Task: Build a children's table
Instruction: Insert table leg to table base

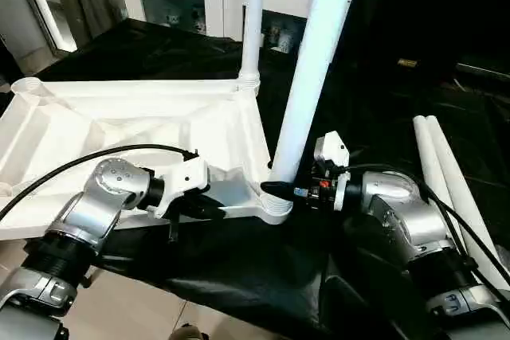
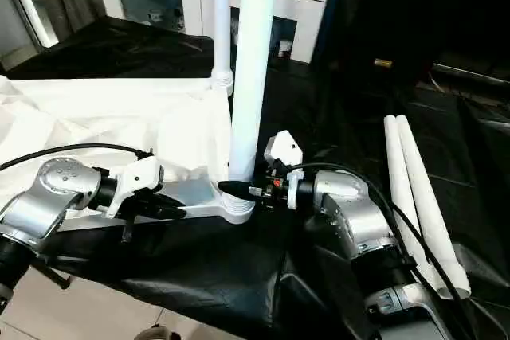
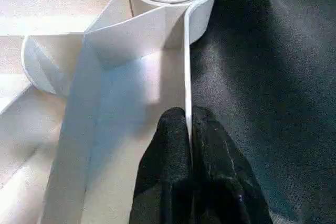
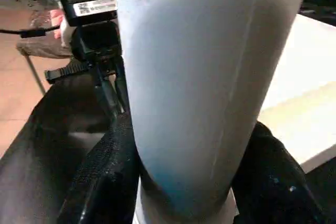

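My left gripper (image 3: 188,129) pinches the thin edge rib of the upturned tabletop (image 1: 119,117) on the black cloth (image 1: 239,268). My right gripper (image 1: 280,189) clasps the near-corner leg (image 1: 311,69) just above its socket (image 1: 275,209). A small label on the left wrist camera (image 4: 94,6) is unreadable.

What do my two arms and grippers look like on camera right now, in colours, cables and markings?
Both forearms are silver metal with rounded, perforated wrist housings and black joint collars. A white angular camera block sits on the left wrist and another on the right. Black cables loop along each arm. The left gripper and the right gripper have black, textured fingers. The right wrist shows small red parts; a barcode label sits on the left camera block.
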You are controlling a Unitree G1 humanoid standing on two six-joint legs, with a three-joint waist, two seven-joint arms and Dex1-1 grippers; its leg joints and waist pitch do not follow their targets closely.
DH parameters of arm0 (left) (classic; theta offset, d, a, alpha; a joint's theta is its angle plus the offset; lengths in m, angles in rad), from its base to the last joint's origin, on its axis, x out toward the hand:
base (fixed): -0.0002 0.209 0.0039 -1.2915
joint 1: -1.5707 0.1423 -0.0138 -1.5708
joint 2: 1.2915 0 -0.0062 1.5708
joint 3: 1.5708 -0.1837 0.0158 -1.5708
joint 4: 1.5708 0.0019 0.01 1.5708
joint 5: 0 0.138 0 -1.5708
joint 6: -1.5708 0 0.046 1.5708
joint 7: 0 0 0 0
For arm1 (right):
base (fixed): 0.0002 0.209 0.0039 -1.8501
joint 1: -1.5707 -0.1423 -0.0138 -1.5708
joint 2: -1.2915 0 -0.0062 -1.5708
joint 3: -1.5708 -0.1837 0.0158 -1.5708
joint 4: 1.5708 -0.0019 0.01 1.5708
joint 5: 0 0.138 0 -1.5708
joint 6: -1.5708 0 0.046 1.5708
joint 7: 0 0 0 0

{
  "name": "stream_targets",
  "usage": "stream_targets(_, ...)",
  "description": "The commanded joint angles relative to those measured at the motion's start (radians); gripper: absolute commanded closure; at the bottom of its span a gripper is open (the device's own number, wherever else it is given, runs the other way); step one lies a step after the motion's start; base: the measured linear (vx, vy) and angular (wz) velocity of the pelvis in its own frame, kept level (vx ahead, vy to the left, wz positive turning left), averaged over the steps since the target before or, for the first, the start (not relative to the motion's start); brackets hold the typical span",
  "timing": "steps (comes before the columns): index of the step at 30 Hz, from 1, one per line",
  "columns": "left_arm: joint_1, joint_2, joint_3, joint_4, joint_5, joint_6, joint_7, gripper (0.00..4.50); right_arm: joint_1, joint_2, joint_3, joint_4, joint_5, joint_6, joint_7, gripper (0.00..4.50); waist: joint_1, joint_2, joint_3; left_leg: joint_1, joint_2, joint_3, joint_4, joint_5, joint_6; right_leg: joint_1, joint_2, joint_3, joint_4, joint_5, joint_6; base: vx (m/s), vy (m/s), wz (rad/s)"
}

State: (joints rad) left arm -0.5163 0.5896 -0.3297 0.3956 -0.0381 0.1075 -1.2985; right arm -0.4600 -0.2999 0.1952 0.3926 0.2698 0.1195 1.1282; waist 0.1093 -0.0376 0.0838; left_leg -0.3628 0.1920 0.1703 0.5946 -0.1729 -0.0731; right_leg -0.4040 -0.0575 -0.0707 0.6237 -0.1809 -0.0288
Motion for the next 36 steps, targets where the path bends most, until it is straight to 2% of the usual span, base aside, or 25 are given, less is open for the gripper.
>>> stream_targets(1, -0.021, -0.01, 0.015, -0.094, -0.07, -0.048, -0.056, 4.5, 0.083, -0.02, 0.107, 0.078, -0.055, 0.039, 0.059, 2.61, -0.001, 0.022, -0.057, 0.018, 0.045, -0.018, -0.084, -0.325, -0.003, 0.041, -0.093, 0.059, -0.093, -0.351, -0.179, 0.0, 0.0, 0.0)
stream_targets(8, -0.033, -0.017, 0.023, -0.065, -0.046, -0.044, -0.023, 4.5, 0.091, 0.004, 0.084, 0.126, -0.082, -0.001, -0.003, 2.61, 0.001, 0.023, -0.055, 0.024, 0.047, -0.02, -0.093, -0.347, -0.009, 0.043, -0.093, 0.058, -0.096, -0.35, -0.19, 0.0, 0.0, 0.0)
stream_targets(10, -0.047, -0.033, 0.029, -0.031, -0.024, -0.026, 0.02, 4.5, 0.065, 0.034, 0.059, 0.194, -0.112, -0.027, -0.094, 2.61, -0.003, 0.023, -0.048, 0.026, 0.043, -0.022, -0.095, -0.388, -0.017, 0.04, -0.096, 0.056, -0.105, -0.435, -0.174, 0.0, 0.0, 0.0)
stream_targets(11, -0.051, -0.038, 0.032, -0.021, -0.02, -0.017, 0.03, 4.5, 0.059, 0.041, 0.053, 0.209, -0.118, -0.034, -0.116, 2.61, -0.006, 0.021, -0.044, 0.033, 0.041, -0.023, -0.095, -0.417, -0.024, 0.033, -0.098, 0.055, -0.114, -0.511, -0.156, 0.0, 0.0, 0.0)
stream_targets(12, -0.059, -0.047, 0.036, -0.007, -0.013, -0.002, 0.049, 4.5, 0.049, 0.053, 0.042, 0.232, -0.124, -0.034, -0.157, 2.61, -0.006, 0.021, -0.044, 0.033, 0.041, -0.023, -0.095, -0.417, -0.024, 0.033, -0.098, 0.055, -0.114, -0.511, -0.156, 0.0, 0.0, 0.0)
stream_targets(13, -0.065, -0.055, 0.04, 0.006, -0.008, 0.012, 0.065, 4.5, 0.041, 0.064, 0.032, 0.249, -0.125, -0.031, -0.19, 2.61, -0.01, 0.021, -0.04, 0.037, 0.04, -0.029, -0.096, -0.444, -0.031, 0.033, -0.101, 0.05, -0.125, -0.6, -0.123, 0.0, 0.0, 0.0)
stream_targets(14, -0.076, -0.066, 0.044, 0.025, -0.002, 0.031, 0.09, 4.5, 0.033, 0.076, 0.021, 0.265, -0.124, -0.03, -0.221, 2.61, -0.015, 0.016, -0.041, 0.035, 0.041, -0.033, -0.098, -0.453, -0.033, 0.035, -0.102, 0.047, -0.128, -0.628, -0.105, 0.0, 0.0, 0.0)
stream_targets(16, -0.1, -0.092, 0.056, 0.061, 0.005, 0.061, 0.139, 4.5, 0.019, 0.099, 0.004, 0.299, -0.123, -0.034, -0.278, 2.62, -0.018, 0.021, -0.036, 0.039, 0.041, -0.036, -0.099, -0.481, -0.037, 0.031, -0.102, 0.043, -0.134, -0.662, -0.091, 0.0, 0.0, 0.0)
stream_targets(17, -0.116, -0.111, 0.063, 0.086, 0.008, 0.08, 0.174, 4.5, 0.008, 0.115, -0.008, 0.325, -0.121, -0.039, -0.316, 2.62, -0.022, 0.023, -0.032, 0.054, 0.037, -0.037, -0.095, -0.528, -0.039, 0.02, -0.101, 0.036, -0.147, -0.715, -0.073, -0.058, 0.017, -0.03)
stream_targets(18, -0.138, -0.133, 0.069, 0.119, 0.018, 0.099, 0.223, 4.5, -0.009, 0.138, -0.024, 0.364, -0.12, -0.047, -0.374, 2.62, -0.028, 0.023, -0.026, 0.063, 0.034, -0.038, -0.092, -0.56, -0.04, 0.013, -0.099, 0.027, -0.158, -0.749, -0.061, -0.058, 0.017, -0.03)
stream_targets(19, -0.159, -0.152, 0.069, 0.153, 0.033, 0.112, 0.272, 4.5, -0.036, 0.164, -0.04, 0.421, -0.125, -0.061, -0.453, 2.62, -0.039, 0.04, -0.025, 0.093, 0.035, -0.047, -0.081, -0.651, -0.041, 0.017, -0.093, -0.032, -0.192, -0.78, -0.023, -0.066, 0.03, -0.06)
stream_targets(20, -0.168, -0.162, 0.065, 0.167, 0.044, 0.119, 0.295, 4.5, -0.054, 0.178, -0.05, 0.457, -0.128, -0.068, -0.504, 2.62, -0.048, 0.045, -0.021, 0.087, 0.044, -0.053, -0.096, -0.696, -0.042, 0.031, -0.085, -0.055, -0.191, -0.742, -0.016, -0.066, 0.051, -0.15)
stream_targets(21, -0.171, -0.165, 0.064, 0.171, 0.047, 0.121, 0.303, 4.5, -0.06, 0.182, -0.053, 0.469, -0.13, -0.07, -0.521, 2.62, -0.047, 0.068, -0.028, 0.014, 0.084, -0.073, -0.162, -0.822, -0.055, 0.109, -0.068, -0.058, -0.071, -0.511, -0.043, -0.066, 0.051, -0.15)
stream_targets(22, -0.183, -0.179, 0.06, 0.186, 0.06, 0.136, 0.336, 4.5, -0.081, 0.199, -0.066, 0.509, -0.131, -0.074, -0.585, 2.62, -0.016, 0.086, -0.017, -0.059, 0.107, -0.062, -0.23, -0.93, -0.066, 0.153, -0.048, -0.05, 0.073, -0.355, -0.063, -0.117, 0.029, -0.05)
stream_targets(23, -0.213, -0.242, 0.072, 0.227, 0.076, 0.196, 0.447, 4.5, -0.136, 0.239, -0.093, 0.599, -0.143, -0.083, -0.768, 2.62, 0.023, 0.053, -0.039, -0.009, 0.05, 0.035, -0.212, -0.796, -0.04, 0.096, -0.026, 0.019, 0.105, -0.346, -0.06, -0.06, -0.068, 0.1)
stream_targets(24, -0.216, -0.249, 0.073, 0.231, 0.077, 0.201, 0.458, 4.5, -0.141, 0.243, -0.096, 0.607, -0.143, -0.083, -0.784, 2.62, 0.023, 0.053, -0.039, -0.009, 0.05, 0.035, -0.212, -0.796, -0.04, 0.096, -0.026, 0.019, 0.105, -0.346, -0.06, -0.06, -0.068, 0.1)
stream_targets(25, -0.227, -0.279, 0.08, 0.248, 0.083, 0.225, 0.508, 4.5, -0.161, 0.257, -0.099, 0.636, -0.153, -0.084, -0.854, 2.62, 0.031, -0.008, -0.042, 0.052, 0.012, -0.03, 0.011, -0.263, -0.01, 0.028, -0.211, 0.1, -0.144, -0.848, -0.082, 0.052, -0.124, -0.08)
stream_targets(26, -0.236, -0.307, 0.078, 0.264, 0.093, 0.236, 0.548, 4.5, -0.177, 0.269, -0.095, 0.656, -0.17, -0.091, -0.905, 2.62, 0.044, -0.008, -0.042, 0.003, 0.023, -0.044, -0.01, -0.139, 0.013, 0.072, -0.211, 0.112, -0.129, -0.819, -0.066, 0.09, -0.073, -0.29)
stream_targets(27, -0.242, -0.327, 0.076, 0.275, 0.101, 0.244, 0.577, 4.5, -0.188, 0.28, -0.095, 0.666, -0.177, -0.087, -0.936, 2.62, 0.058, 0.016, -0.053, -0.024, 0.029, -0.042, -0.067, -0.007, -0.009, 0.088, -0.143, 0.067, -0.085, -0.541, -0.082, 0.09, -0.073, -0.29)
stream_targets(28, -0.25, -0.351, 0.074, 0.296, 0.111, 0.244, 0.616, 4.5, -0.2, 0.294, -0.098, 0.678, -0.184, -0.091, -0.967, 2.62, 0.051, 0.025, -0.054, -0.006, 0.035, -0.037, -0.08, -0.049, -0.022, 0.065, -0.112, 0.054, -0.078, -0.431, -0.101, 0.065, -0.015, -0.15)
stream_targets(29, -0.257, -0.372, 0.072, 0.315, 0.121, 0.242, 0.651, 4.5, -0.212, 0.307, -0.102, 0.689, -0.189, -0.092, -0.995, 2.62, 0.039, 0.028, -0.061, 0.01, 0.035, -0.03, -0.089, -0.205, -0.046, 0.06, -0.088, 0.05, -0.059, -0.271, -0.146, 0.0, 0.0, 0.0)
stream_targets(30, -0.259, -0.377, 0.071, 0.319, 0.125, 0.242, 0.659, 4.5, -0.215, 0.311, -0.104, 0.692, -0.19, -0.09, -1.005, 2.62, 0.039, 0.028, -0.061, 0.01, 0.035, -0.03, -0.089, -0.205, -0.046, 0.06, -0.088, 0.05, -0.059, -0.271, -0.146, 0.0, 0.0, 0.0)
stream_targets(31, -0.263, -0.384, 0.069, 0.33, 0.127, 0.241, 0.669, 4.5, -0.224, 0.317, -0.109, 0.708, -0.193, -0.096, -1.02, 2.62, 0.039, 0.027, -0.062, 0.017, 0.032, -0.028, -0.094, -0.26, -0.031, 0.067, -0.095, 0.051, -0.067, -0.259, -0.157, 0.0, 0.0, 0.0)
stream_targets(32, -0.269, -0.39, 0.073, 0.339, 0.126, 0.24, 0.682, 4.5, -0.23, 0.323, -0.117, 0.719, -0.189, -0.099, -1.037, 2.62, 0.04, 0.027, -0.062, 0.014, 0.032, -0.028, -0.098, -0.255, -0.026, 0.072, -0.097, 0.049, -0.07, -0.268, -0.149, 0.0, 0.0, 0.0)
stream_targets(36, -0.287, -0.405, 0.082, 0.369, 0.131, 0.239, 0.716, 4.5, -0.257, 0.349, -0.143, 0.768, -0.179, -0.11, -1.094, 2.62, 0.034, 0.034, -0.062, 0.013, 0.04, -0.034, -0.113, -0.297, -0.034, 0.071, -0.1, 0.045, -0.083, -0.334, -0.12, 0.0, 0.0, 0.0)
